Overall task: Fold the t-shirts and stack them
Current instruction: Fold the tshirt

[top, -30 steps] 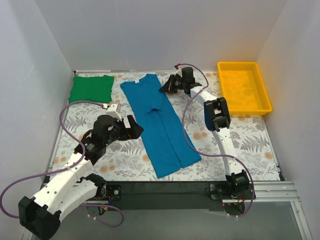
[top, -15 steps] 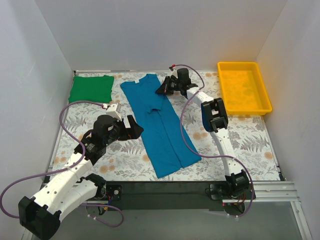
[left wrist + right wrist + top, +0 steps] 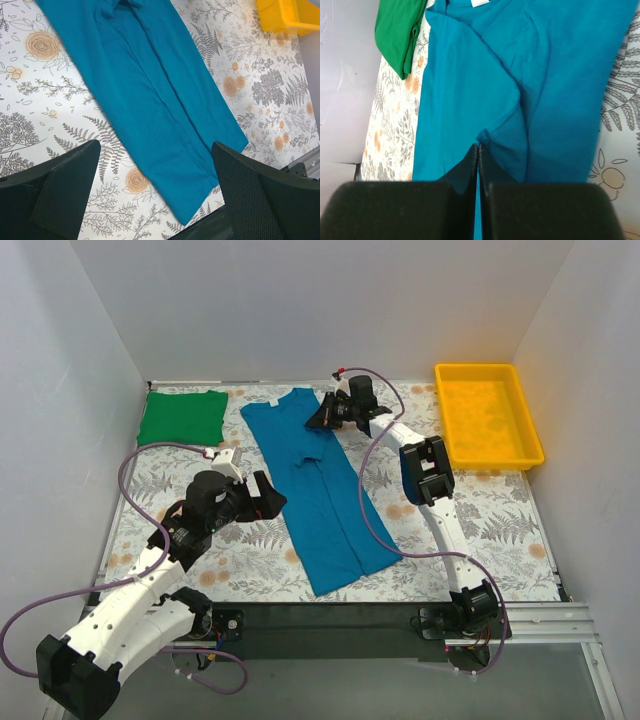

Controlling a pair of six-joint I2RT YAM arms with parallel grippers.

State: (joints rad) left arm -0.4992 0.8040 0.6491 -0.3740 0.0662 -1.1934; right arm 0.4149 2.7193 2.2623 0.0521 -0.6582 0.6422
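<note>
As our right arm (image 3: 425,465) shifts left along the far edge, its clenched jaws reach the teal-blue t-shirt (image 3: 318,490). Our left jaws stay released; we expect a fold next.

This looks like a robot lab, a small test booth and not a home. Plain white walls (image 3: 330,310) stand close on three sides, with no window or furniture. Two white and black robot arms, the left arm (image 3: 140,580) and the right arm (image 3: 445,520), are bolted to a black plate (image 3: 330,630) beside a metal rail (image 3: 540,625) at the table's edge. Purple cables (image 3: 121,478) loop out from them. The table has a flowery cloth (image 3: 500,510). On it lie a blue t-shirt (image 3: 315,500), a green t-shirt (image 3: 182,418) and a yellow tray (image 3: 500,464).
</note>
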